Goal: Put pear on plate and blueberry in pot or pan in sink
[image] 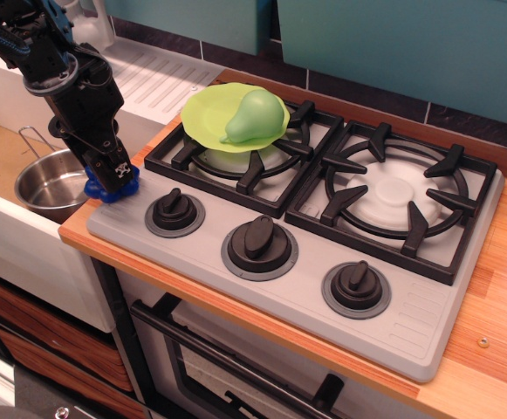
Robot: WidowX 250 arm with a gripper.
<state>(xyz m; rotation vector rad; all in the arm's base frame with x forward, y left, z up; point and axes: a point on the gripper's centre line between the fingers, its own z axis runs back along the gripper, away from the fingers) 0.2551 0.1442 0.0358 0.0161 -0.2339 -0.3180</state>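
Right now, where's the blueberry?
The blueberry is at the left of the view, held in the gripper over the stove's front-left corner, just right of the pot in the sink.

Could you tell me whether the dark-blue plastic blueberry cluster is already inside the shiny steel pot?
No, the dark-blue plastic blueberry cluster sits between the jaws at the stove's corner, beside the shiny steel pot.

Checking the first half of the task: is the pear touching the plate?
Touching. The single camera view shows the pear lying directly on the plate, which sits on the stove's rear-left burner, no gap visible.
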